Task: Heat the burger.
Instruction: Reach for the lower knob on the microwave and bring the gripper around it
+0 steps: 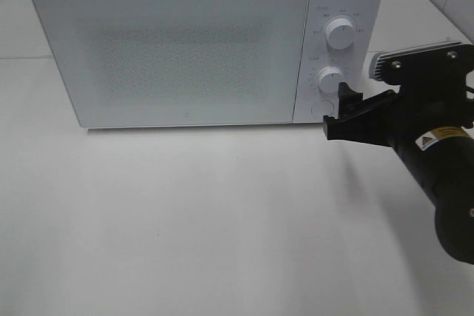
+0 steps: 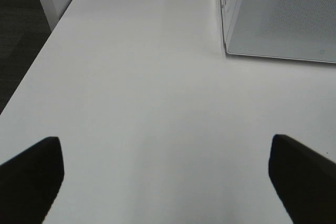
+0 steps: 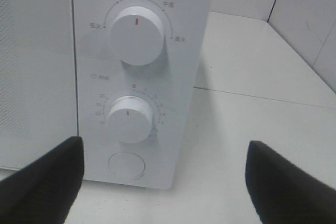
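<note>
- Right, nearest to us is the bare white desk [image 1: 185,242], with nothing standing on it at 6 o'clock in the high view.
- The left pincer [image 2: 168,182] hangs low over that desk with its fingers spread wide and gripping nothing. It looks parked clear of the action, with a corner of the oven ahead of it. The high view does not show this arm at all.
- The right arm reaches in from 4 o'clock. The right pincer [image 3: 164,182] is also spread and empty, and it faces the control panel from a clear gap away, with the panel left of its centre.
- I'd say it is there to work the controls: the round button [image 3: 126,164] sits between its fingers, the lower knob [image 3: 129,119] is just above, and the upper knob [image 3: 136,35] is beyond that.
- Both knob marks point to 12 o'clock. The panel lettering is too small to read.
- The microwave [image 1: 178,49] fills 11 to 1 o'clock, and its door [image 1: 170,57] is closed.
- The burger shows in no view. The frosted, speckled door hides whatever is inside, so my judgement is that it sits in there, though I cannot confirm it.
</note>
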Robot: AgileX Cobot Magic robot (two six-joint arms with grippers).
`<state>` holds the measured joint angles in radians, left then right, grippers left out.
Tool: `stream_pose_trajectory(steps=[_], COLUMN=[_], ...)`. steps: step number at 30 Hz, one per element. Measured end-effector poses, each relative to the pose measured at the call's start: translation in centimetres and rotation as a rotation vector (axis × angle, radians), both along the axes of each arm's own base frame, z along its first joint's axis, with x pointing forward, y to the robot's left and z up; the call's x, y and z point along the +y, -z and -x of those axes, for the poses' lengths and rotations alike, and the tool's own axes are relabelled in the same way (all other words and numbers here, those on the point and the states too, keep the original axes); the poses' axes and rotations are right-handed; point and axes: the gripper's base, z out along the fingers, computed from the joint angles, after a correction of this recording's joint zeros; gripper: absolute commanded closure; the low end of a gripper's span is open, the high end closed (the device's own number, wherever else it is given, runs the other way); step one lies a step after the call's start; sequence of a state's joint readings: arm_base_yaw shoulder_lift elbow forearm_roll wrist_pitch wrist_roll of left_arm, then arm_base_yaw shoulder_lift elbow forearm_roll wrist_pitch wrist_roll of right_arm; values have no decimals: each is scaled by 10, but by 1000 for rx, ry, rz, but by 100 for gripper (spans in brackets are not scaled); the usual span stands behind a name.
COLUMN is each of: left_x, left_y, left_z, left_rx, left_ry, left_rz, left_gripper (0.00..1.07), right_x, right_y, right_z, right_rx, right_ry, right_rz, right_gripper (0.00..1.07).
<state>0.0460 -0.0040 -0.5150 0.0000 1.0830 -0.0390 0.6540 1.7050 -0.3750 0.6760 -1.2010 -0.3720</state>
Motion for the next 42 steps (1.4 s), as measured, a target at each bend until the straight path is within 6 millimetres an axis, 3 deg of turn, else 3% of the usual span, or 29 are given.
stream_pose_trajectory(steps=[12, 18, 25, 42], left_x=[0, 0, 0, 0], left_y=[0, 0, 0, 0], left_z=[0, 0, 0, 0], left_rx=[0, 0, 0, 0], left_ry=[0, 0, 0, 0], left_rz=[0, 0, 0, 0], left_gripper=[9, 9, 9, 9], right_x=[22, 30, 36, 40], right_y=[15, 20, 17, 40], right_z=[-28, -38, -47, -80], right_rx=[8, 6, -17, -6], right_ry=[14, 14, 31, 80], right_rz=[-56, -72, -95, -87], right_gripper=[30, 18, 19, 22])
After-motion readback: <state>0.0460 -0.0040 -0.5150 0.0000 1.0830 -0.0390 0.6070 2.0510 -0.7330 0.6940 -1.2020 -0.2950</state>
